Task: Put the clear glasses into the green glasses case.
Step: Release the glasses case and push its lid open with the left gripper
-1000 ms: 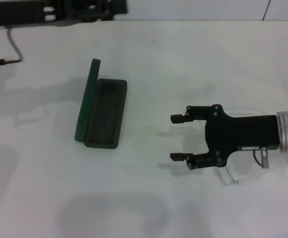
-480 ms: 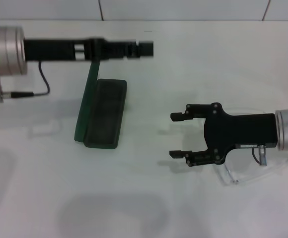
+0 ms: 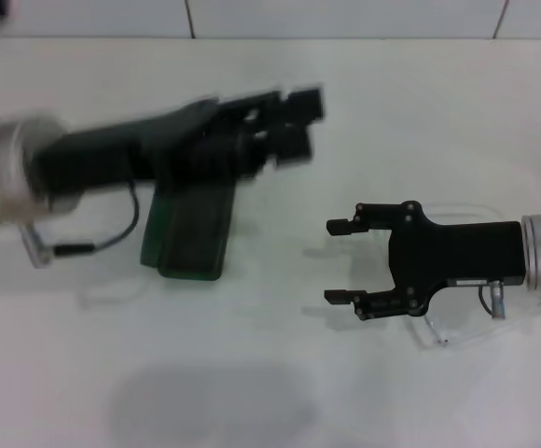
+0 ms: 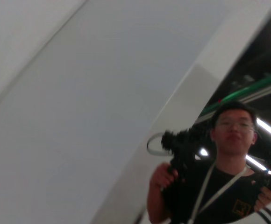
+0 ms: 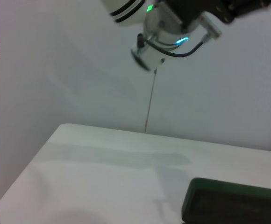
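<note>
On table point(image 3: 252, 392): one green glasses case point(image 3: 188, 233), one clear glasses point(image 3: 462, 322); right gripper point(image 3: 343, 261) fingers spread.

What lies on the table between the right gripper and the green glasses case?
Nothing: in the head view only bare table separates the right gripper from the green glasses case.

Item count, your current scene.
You have one green glasses case point(image 3: 194, 238), one pair of clear glasses point(image 3: 457, 327), two grippers, left gripper point(image 3: 294, 117) and right gripper point(image 3: 341, 262), and one white table point(image 3: 270, 392).
</note>
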### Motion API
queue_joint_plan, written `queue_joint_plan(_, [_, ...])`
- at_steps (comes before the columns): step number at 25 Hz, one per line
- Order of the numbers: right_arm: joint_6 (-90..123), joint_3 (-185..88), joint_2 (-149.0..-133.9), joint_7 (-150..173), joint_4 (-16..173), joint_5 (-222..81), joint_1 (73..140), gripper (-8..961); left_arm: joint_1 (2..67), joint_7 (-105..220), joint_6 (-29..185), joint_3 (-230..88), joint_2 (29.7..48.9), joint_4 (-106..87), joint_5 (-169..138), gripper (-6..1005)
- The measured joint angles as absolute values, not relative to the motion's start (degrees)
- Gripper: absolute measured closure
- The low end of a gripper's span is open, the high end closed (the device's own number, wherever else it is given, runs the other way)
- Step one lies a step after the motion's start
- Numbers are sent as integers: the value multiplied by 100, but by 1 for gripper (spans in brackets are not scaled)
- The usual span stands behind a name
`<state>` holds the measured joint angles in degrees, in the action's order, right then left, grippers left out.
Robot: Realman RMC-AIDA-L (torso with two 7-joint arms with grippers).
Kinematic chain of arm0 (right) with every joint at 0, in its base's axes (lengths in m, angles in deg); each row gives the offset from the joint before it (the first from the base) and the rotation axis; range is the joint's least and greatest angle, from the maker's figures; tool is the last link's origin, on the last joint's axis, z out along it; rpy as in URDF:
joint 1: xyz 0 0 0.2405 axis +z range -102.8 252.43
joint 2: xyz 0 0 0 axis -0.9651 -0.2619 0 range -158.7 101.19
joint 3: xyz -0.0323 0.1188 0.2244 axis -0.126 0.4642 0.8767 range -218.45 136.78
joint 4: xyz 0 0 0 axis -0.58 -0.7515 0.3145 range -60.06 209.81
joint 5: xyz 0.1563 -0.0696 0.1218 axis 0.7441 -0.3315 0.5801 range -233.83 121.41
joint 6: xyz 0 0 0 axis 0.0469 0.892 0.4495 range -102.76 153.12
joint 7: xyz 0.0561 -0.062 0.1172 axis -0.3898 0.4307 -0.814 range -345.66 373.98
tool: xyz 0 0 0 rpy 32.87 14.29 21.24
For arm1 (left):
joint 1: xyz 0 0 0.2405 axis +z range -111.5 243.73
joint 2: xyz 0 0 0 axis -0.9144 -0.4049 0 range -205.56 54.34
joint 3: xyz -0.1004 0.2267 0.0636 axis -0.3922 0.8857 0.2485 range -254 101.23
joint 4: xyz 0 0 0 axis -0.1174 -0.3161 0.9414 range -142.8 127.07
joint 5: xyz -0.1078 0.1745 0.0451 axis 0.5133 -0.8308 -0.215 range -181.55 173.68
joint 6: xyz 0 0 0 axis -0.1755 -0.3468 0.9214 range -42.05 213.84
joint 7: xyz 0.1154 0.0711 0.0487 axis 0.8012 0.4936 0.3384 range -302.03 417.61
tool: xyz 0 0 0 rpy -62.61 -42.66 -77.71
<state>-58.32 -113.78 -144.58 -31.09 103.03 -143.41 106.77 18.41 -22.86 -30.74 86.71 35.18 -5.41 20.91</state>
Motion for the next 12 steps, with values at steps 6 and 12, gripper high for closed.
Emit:
queue_joint_plan(6, [-5880,-11352,-14444,-3092,10302,-14312,10582,202,3050,1363,-3063,8665,4228,-184,2848,165])
queue_joint_plan(12, [-5897,-11362,-14449,-3110,10299,-14312,10476,202,3334,3273,-3075,8426,4172,-1251,3161,166])
